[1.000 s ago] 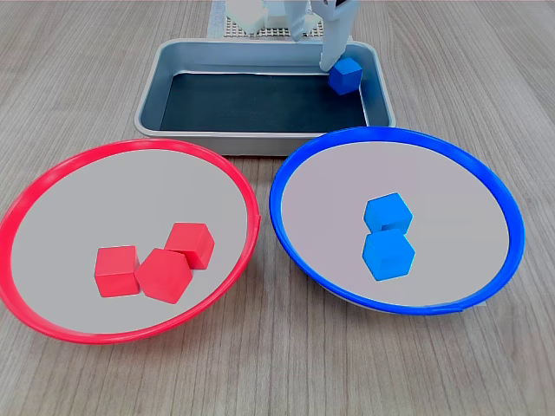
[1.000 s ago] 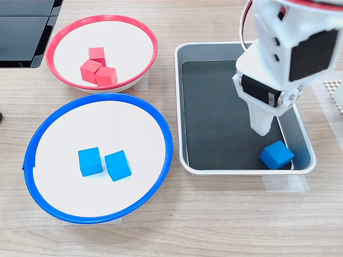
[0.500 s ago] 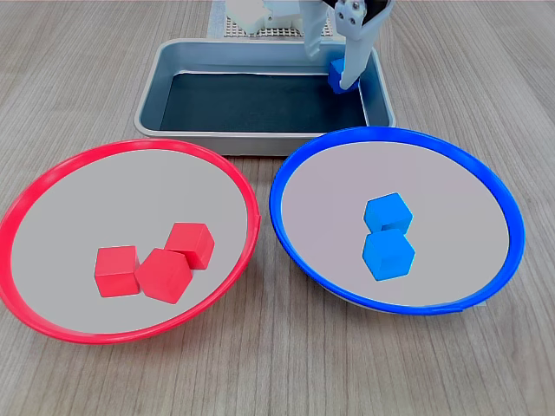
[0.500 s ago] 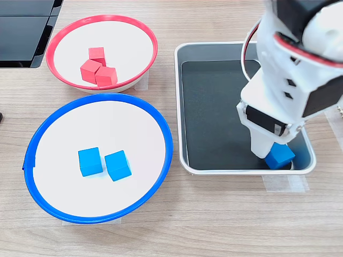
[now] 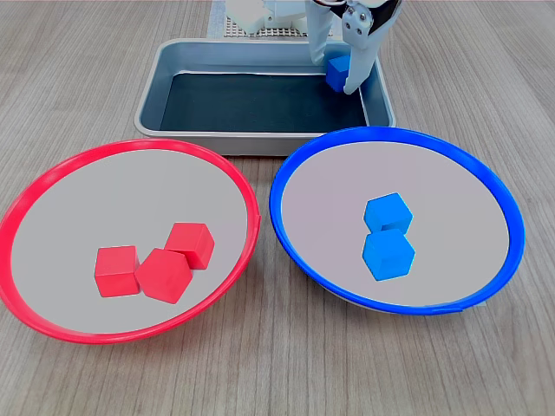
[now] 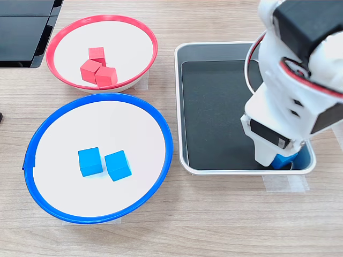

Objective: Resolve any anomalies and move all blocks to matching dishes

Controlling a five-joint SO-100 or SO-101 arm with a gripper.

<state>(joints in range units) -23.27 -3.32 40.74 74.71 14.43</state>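
One blue block (image 5: pixel 337 73) rests in the far right corner of the grey metal tray (image 5: pixel 165 65). My gripper (image 5: pixel 338 78) straddles it, one finger to each side, still open around it. In the second exterior view the gripper (image 6: pixel 270 158) hides most of that block (image 6: pixel 285 161). Two blue blocks (image 5: pixel 388 234) lie in the blue-rimmed dish (image 5: pixel 271 204), also shown in the second exterior view (image 6: pixel 104 162). Three red blocks (image 5: pixel 160 264) cluster in the red-rimmed dish (image 5: pixel 52 169), likewise in the second exterior view (image 6: pixel 98 68).
The tray (image 6: pixel 179 107) stands behind both dishes in the first exterior view, on a wooden table. A white mesh pad (image 5: pixel 260 30) and the arm's base lie beyond it. A dark panel (image 6: pixel 24 32) sits at the second exterior view's top left.
The gripper came from beside the blue block in the tray, dropped over it, and its fingers stayed open on both sides. The block shifted slightly. Both dishes are unchanged.
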